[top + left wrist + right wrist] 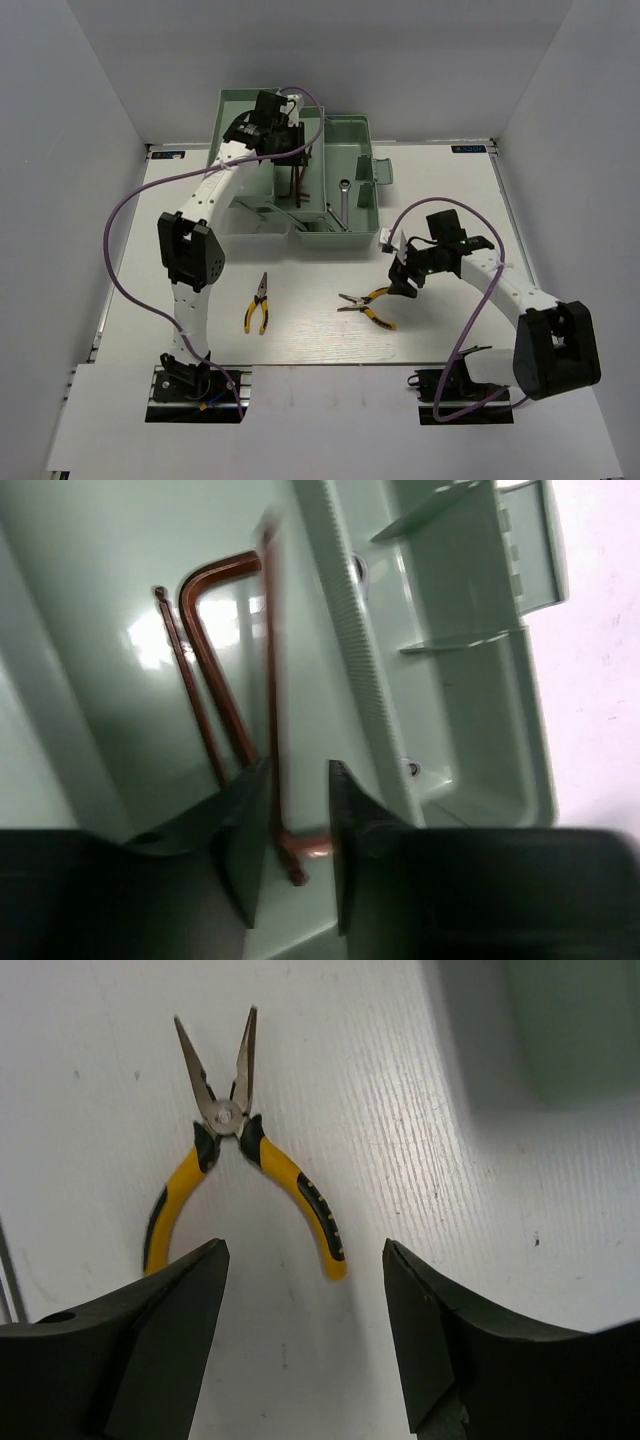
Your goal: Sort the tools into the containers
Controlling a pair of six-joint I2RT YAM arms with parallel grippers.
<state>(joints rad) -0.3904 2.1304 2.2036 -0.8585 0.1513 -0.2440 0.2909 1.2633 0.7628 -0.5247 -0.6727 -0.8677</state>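
The pale green toolbox [352, 135] stands open at the back. Several brown hex keys [297, 186] lie in its middle tray and a silver wrench [342, 203] lies in the right one. My left gripper [283, 140] hangs over the hex keys. In the left wrist view its jaws [298, 770] stand slightly apart around one blurred hex key [271, 680], beside two others [215, 680]. One pair of pliers [258, 303] lies at the front left. Another [368, 305] lies just ahead of my open, empty right gripper [405, 280], as the right wrist view shows [305, 1252], [228, 1120].
White walls close in the table on three sides. The toolbox's ribbed inner wall [350, 660] and side compartments [470, 600] lie right of the left gripper. A toolbox corner [570, 1030] shows at the upper right of the right wrist view. Purple cables loop over both arms.
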